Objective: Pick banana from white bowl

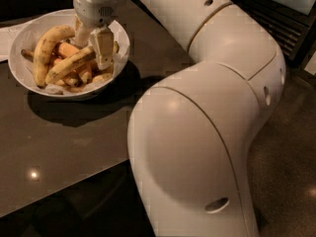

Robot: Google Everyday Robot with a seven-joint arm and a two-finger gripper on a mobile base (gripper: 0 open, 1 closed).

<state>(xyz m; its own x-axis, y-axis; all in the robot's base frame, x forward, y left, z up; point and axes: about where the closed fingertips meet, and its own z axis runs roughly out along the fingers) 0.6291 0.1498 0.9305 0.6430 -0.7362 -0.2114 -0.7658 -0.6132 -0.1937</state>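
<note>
The white bowl [20, 36] stands at the table's back left with several bananas in it. The banana [66, 67], yellow with dark speckles, lies slanted across the pile, with its right end between my fingers. My gripper [93, 56] reaches down into the right half of the bowl and is open around that end; the near finger [102, 47] stands in front of it. A bigger hooked yellow banana [45, 48] lies to the left, and shorter orange-toned ones [64, 50] lie underneath.
The dark table [74, 142] runs toward the front, where its edge drops off. A white sheet [7, 36] lies left of the bowl. My bulky white arm [207, 127] fills the right half of the view. A speckled floor [291, 152] is at right.
</note>
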